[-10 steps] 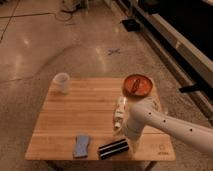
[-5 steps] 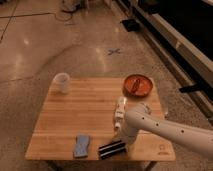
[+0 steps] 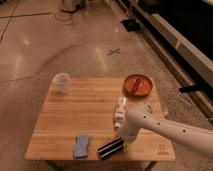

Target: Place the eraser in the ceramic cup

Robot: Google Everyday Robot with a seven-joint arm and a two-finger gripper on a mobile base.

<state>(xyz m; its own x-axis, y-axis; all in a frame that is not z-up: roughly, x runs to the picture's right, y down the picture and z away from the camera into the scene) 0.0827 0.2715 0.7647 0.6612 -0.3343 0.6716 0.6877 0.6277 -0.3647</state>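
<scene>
Assessing step as grasp, not yet lifted | gripper low at eraser's right end, grip state cannot be told | eraser flat near table front edge | ceramic cup upright, far-left corner, well apart: carry across needed.

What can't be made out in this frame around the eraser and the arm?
1. Camera view: the claw, at the right end of the eraser near the front edge of the table, is covered by the wrist of the arm. Contact with the eraser cannot be judged.
2. The eraser's right end is hidden under that wrist.
3. The arm's base is cut off by the right edge.
</scene>
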